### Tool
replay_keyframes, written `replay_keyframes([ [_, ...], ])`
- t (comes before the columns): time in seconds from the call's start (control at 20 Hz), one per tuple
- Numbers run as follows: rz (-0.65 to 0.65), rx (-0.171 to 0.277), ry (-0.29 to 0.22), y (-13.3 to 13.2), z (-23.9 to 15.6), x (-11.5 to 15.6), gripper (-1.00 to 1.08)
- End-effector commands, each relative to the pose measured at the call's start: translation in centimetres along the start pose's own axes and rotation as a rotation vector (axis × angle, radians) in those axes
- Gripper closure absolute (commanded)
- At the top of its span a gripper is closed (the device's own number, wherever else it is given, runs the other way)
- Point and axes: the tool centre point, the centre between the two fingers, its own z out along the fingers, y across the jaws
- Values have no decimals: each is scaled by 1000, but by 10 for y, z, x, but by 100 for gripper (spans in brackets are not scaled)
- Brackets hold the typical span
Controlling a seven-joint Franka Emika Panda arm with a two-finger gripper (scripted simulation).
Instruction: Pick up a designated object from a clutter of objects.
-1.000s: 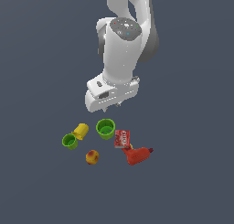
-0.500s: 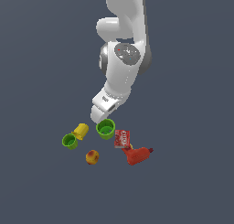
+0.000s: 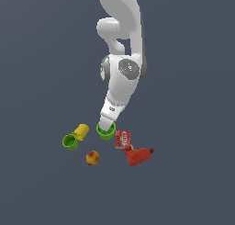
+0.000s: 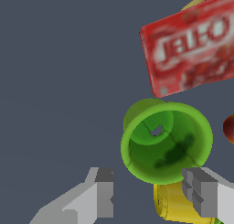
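Gripper above target cup, jaws spread, nothing held.
Exterior view: larger bright green tapered plastic cup (image 3: 106,132) is seen between yellow cup (image 3: 82,131) and red box (image 3: 123,139). Wrist view: gripper (image 4: 153,193) is seen spread; cup judged light, rigid, slippery; thick rim is suggested for gripping.

Three cups sit in the clutter. Two are green: one larger bright green round cup with a thick rim and tapering sides (image 3: 106,132) (image 4: 166,142), and one smaller green cup (image 3: 70,142) at the exterior view's left. The third is a single yellow cup lying on its side (image 3: 82,131) (image 4: 177,205). There is one yellow-red apple (image 3: 92,158), one flat red box with white lettering (image 3: 122,139) (image 4: 194,49), and one red drill-like tool (image 3: 137,155). That makes six loose items. One white robot arm (image 3: 120,80) stands over them, and it carries one two-fingered grey gripper (image 4: 153,194).
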Motion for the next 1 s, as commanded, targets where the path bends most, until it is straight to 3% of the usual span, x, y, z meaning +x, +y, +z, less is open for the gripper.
replay_keyframes([
  [0.0, -66, -1, -6, -3, 9, 1, -20],
  [0.4, -185, 1, -16, -10, 25, 2, -20],
  [0.95, -196, 2, -17, -11, 39, 2, -20],
])
